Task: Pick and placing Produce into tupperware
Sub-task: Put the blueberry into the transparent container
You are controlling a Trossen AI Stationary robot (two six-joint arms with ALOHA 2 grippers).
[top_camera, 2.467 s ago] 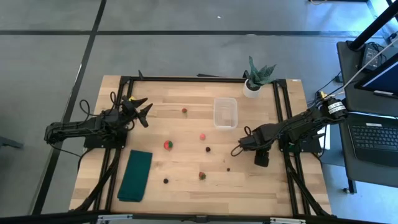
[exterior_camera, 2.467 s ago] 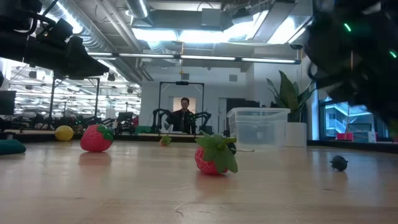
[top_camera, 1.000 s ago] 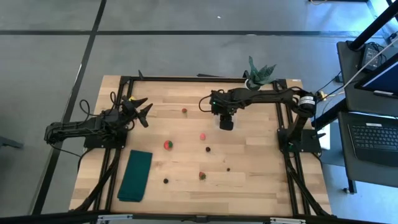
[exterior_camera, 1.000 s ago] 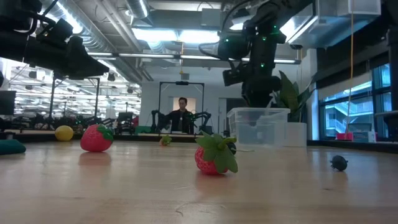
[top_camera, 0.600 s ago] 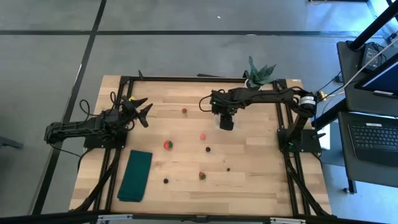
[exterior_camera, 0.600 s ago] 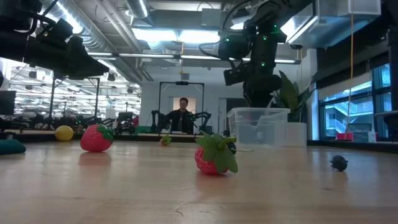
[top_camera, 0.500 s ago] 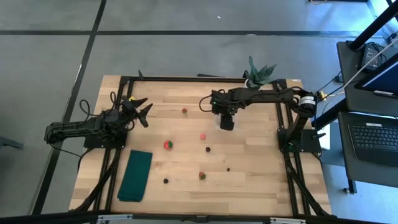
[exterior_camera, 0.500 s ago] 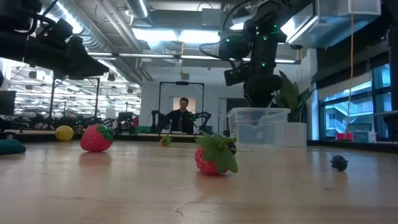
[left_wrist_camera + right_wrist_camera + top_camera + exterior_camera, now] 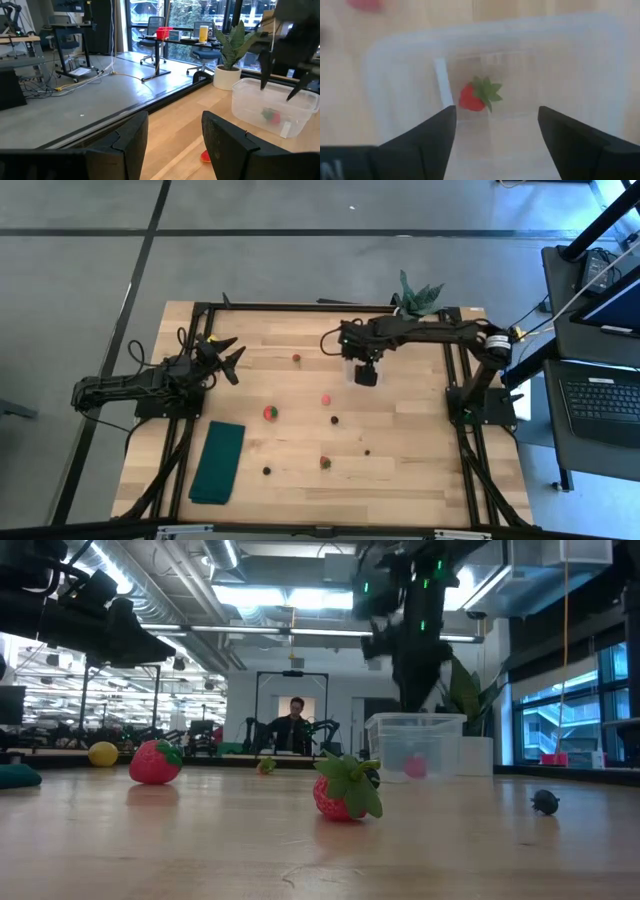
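Note:
The clear tupperware (image 9: 490,90) stands at the table's far middle, with a red strawberry with a green top (image 9: 477,96) lying on its bottom. My right gripper (image 9: 497,145) hangs open straight above the tub (image 9: 415,745), fingers pointing down, touching nothing. More produce lies on the wood: a strawberry (image 9: 270,412), a pink piece (image 9: 326,399), a small red piece (image 9: 297,358), another strawberry (image 9: 325,462) and dark berries (image 9: 334,419). My left gripper (image 9: 228,356) waits open at the table's left side, empty.
A potted green plant (image 9: 410,308) stands just beyond the tub at the far edge. A dark green folded cloth (image 9: 218,462) lies at the near left. A yellow piece (image 9: 103,753) sits at the left. A person shows in the room behind (image 9: 292,725).
My right gripper has opened over the tupperware and risen a little. The strawberry it carried has fallen into the tub and now lies on its bottom.

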